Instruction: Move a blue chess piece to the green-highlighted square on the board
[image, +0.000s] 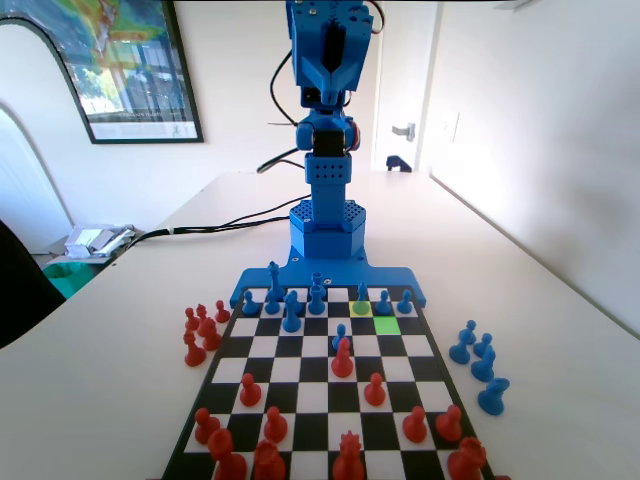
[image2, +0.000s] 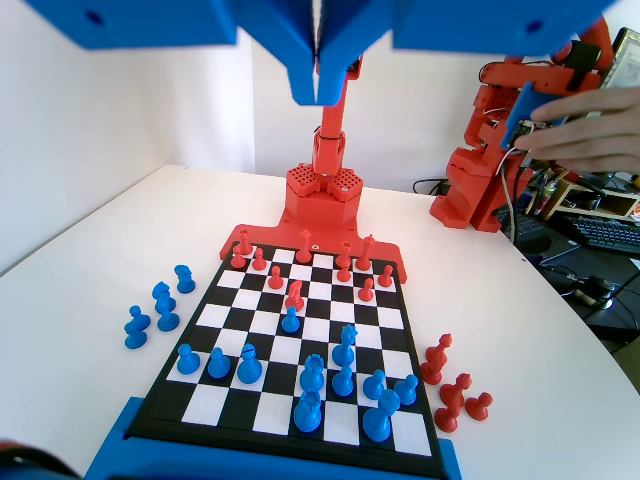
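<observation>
The gripper (image2: 318, 85) hangs high above the board (image2: 409, 383), its jaws pressed together with nothing between them. In the fixed view the green square (image: 387, 325) lies bare in the board's third row from the far edge, toward the right edge. A blue bishop (image: 362, 296) stands on the yellow square (image: 361, 309) diagonally beyond it, just left. More captured blue pieces (image: 478, 361) sit off the right edge.
</observation>
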